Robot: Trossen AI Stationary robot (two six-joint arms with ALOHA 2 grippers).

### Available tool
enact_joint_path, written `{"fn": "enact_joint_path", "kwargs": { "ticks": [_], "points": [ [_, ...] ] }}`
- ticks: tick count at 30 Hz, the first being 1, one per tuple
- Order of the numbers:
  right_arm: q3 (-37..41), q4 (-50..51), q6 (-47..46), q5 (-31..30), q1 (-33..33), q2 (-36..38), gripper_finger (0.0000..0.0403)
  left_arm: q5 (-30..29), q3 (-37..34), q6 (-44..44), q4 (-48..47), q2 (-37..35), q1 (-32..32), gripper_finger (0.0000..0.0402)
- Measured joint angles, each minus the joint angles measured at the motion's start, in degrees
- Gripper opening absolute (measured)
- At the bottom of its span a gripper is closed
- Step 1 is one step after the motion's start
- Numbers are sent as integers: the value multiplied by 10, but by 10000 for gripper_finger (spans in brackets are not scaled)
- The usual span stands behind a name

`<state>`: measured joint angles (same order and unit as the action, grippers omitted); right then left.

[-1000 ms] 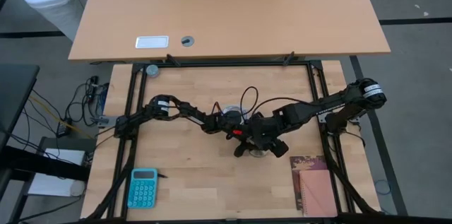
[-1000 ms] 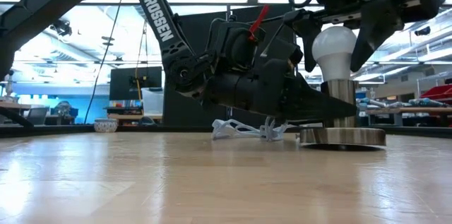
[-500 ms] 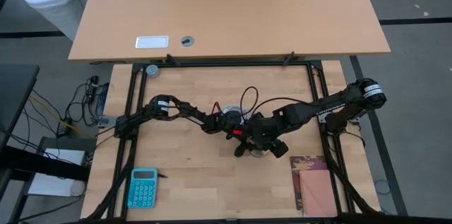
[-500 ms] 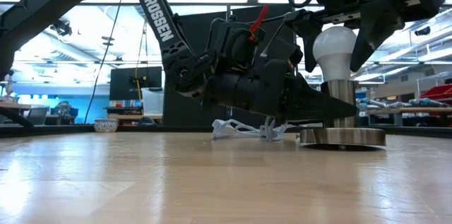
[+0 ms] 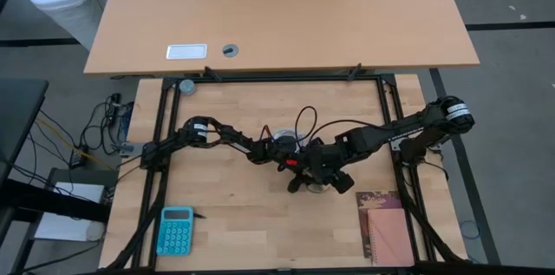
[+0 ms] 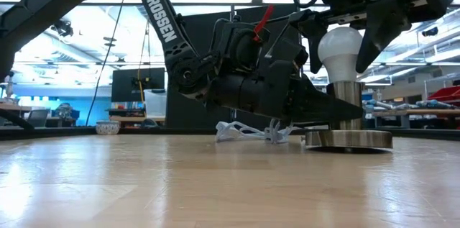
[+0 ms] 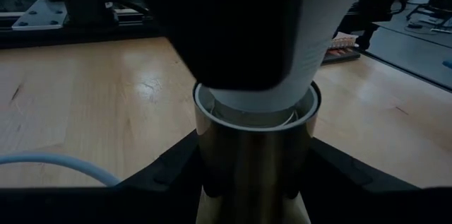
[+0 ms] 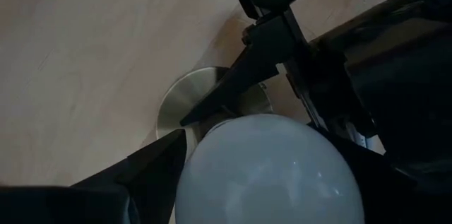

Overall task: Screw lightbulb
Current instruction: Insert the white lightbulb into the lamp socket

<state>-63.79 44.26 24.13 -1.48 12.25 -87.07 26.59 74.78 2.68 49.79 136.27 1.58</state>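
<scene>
Where the two dark arms met near the middle of the one wooden table (image 5: 225, 197), a single lamp fitting stood upright — a brass socket tube (image 6: 348, 103) on a round flat base disc (image 6: 348, 139). One lightbulb (image 6: 340, 45) sat with its narrow end down inside the tube's mouth, globe uppermost. The left gripper (image 6: 323, 110) reached in level with the table, its two fingers closed on the socket tube from either side, as the left wrist view showed. The right gripper (image 6: 343, 35) hung above, its two fingers spread wide on either side of the globe; the right wrist view showed the dark fingers (image 8: 152, 167) flanking the white bulb, though actual contact could not be told. One coiled white cable (image 6: 248, 131) lay on the table behind the left gripper. Toward the table's near edge lay one pink notebook (image 5: 388, 232) on the right arm's side and one blue calculator (image 5: 175, 230) on the left arm's side — both well apart from the lamp.
</scene>
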Motion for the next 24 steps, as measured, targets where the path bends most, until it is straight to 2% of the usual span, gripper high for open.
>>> {"fn": "enact_joint_path", "kwargs": {
  "ticks": [15, 24],
  "points": [
    [0, 0, 4, -6, 0, 0, 308, 0, 0, -2, 0, 0, 0, 198],
    [0, 0, 1, 13, 0, 0, 308, 0, 0, -2, 0, 0, 0, 198]
  ]
}}
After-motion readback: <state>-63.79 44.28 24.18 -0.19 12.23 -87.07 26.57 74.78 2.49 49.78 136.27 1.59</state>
